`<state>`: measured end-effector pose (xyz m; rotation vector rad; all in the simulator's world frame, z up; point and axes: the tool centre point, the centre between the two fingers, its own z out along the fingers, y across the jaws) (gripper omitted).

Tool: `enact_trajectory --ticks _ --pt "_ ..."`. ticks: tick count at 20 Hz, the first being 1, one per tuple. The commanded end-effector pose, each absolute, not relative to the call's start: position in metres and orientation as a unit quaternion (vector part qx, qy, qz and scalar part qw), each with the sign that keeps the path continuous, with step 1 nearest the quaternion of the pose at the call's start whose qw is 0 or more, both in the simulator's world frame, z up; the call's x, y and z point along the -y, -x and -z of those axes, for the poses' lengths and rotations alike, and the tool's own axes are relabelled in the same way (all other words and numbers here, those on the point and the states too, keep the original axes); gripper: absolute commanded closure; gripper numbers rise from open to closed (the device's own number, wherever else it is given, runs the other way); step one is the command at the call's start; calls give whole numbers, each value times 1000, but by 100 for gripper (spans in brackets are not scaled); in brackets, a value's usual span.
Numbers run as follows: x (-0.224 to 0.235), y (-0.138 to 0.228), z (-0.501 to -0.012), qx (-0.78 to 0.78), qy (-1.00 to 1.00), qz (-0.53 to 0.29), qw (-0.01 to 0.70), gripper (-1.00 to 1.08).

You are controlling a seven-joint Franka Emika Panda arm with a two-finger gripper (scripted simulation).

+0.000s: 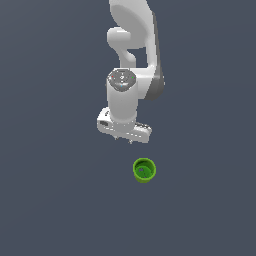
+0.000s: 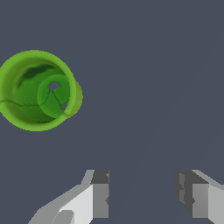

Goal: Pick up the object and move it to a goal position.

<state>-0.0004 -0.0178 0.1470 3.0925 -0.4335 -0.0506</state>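
A small bright green cup (image 1: 144, 170) stands upright on the dark grey floor, mouth up, with a thick rim. In the wrist view the cup (image 2: 37, 90) shows from above, its inside visible. My gripper (image 1: 124, 140) hangs above the floor, up and toward the exterior view's left of the cup, not touching it. In the wrist view the gripper (image 2: 142, 192) is open and empty, its two fingers wide apart, with the cup off to one side of the gap.
The white arm (image 1: 131, 45) rises behind the gripper toward the top of the exterior view. The flat dark grey floor (image 1: 50, 200) surrounds the cup.
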Motion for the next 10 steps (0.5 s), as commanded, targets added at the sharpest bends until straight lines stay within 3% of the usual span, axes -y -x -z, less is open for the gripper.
enact_trajectory --ticks 1,10 --pt "13 -3 -144 170 -985 14 8 -20" --pt "-3 -16 -134 281 -960 8 4 -20"
